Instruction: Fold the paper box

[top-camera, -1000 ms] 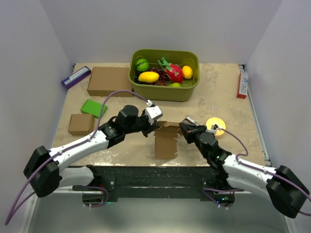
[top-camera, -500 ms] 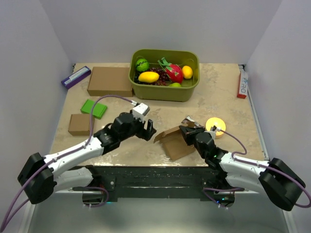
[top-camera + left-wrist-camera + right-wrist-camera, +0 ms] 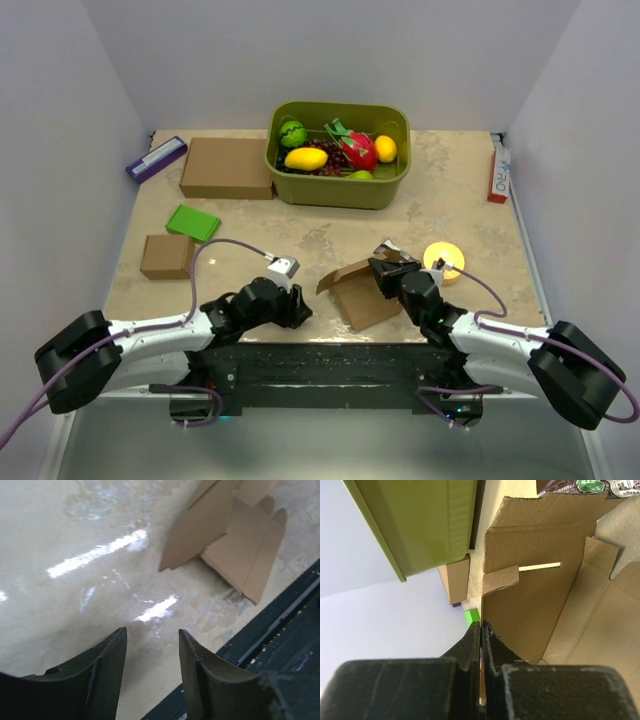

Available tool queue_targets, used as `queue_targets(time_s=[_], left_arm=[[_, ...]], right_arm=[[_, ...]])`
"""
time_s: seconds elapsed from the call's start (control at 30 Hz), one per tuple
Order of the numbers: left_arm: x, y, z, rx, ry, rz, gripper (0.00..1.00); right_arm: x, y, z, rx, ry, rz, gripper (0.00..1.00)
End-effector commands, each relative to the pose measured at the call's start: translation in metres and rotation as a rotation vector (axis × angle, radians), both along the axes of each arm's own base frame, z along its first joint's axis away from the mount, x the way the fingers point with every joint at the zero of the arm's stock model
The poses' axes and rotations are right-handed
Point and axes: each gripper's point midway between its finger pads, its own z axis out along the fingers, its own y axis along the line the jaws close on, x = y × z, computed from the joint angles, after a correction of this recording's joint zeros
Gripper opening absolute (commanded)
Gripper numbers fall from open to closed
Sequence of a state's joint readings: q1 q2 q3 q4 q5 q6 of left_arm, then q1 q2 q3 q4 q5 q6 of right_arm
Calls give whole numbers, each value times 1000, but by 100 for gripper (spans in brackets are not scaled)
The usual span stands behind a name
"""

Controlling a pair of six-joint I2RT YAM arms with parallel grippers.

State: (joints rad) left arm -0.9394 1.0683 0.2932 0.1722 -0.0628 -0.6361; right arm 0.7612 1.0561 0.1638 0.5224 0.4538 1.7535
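Observation:
The paper box (image 3: 358, 290) is a plain brown cardboard cutout, partly folded, lying near the table's front edge with one flap raised. My right gripper (image 3: 384, 271) is shut on the box's right side wall; in the right wrist view the jaws (image 3: 481, 625) pinch the thin edge of the box (image 3: 540, 600). My left gripper (image 3: 301, 310) is open and empty, low over the bare tabletop to the left of the box. In the left wrist view the box (image 3: 235, 545) lies ahead of and to the right of the left gripper (image 3: 152, 632).
A green bin (image 3: 338, 190) of toy fruit stands at the back. A large brown carton (image 3: 227, 167), a purple box (image 3: 156, 158), a green block (image 3: 194, 222) and a small brown carton (image 3: 166, 256) are on the left. A yellow roll (image 3: 443, 260) lies right of the box. A black rail (image 3: 280, 620) runs along the front edge.
My left gripper has let go of the box and pulled back toward the near edge. The box has turned and tilted in the right gripper's hold.

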Motion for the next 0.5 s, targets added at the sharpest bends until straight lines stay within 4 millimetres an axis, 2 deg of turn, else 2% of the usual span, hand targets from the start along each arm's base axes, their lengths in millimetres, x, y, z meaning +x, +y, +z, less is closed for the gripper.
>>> queue_targets(time_s=[0.0, 0.07, 0.1, 0.17, 0.2, 0.23, 0.3, 0.33, 0.37, 0.47], left_arm=[[3, -40, 38, -187, -54, 19, 45], [-3, -47, 36, -199, -46, 4, 41], [-1, -52, 42, -229, -55, 9, 37], [1, -56, 36, -227, -49, 11, 34], [5, -59, 39, -234, -69, 20, 33], [8, -60, 31, -210, -66, 22, 32], [17, -67, 35, -204, -94, 35, 30], [20, -68, 27, -173, -94, 36, 29], [25, -74, 32, -170, -106, 39, 28], [37, -76, 28, -132, -126, 68, 22]], right_arm=[[6, -5, 1, -31, -5, -42, 0], [6, -5, 1, -30, -2, -43, 0], [5, -5, 0, -32, -1, -40, 0], [5, -5, 0, -29, -1, -40, 0], [5, -5, 1, -27, -3, -40, 0], [5, -5, 1, -26, -4, -40, 0], [4, -6, 1, -29, -3, -38, 0], [4, -5, 2, -26, -5, -37, 0], [3, -6, 2, -27, -4, -38, 0], [3, -8, 2, -27, -6, -41, 0]])
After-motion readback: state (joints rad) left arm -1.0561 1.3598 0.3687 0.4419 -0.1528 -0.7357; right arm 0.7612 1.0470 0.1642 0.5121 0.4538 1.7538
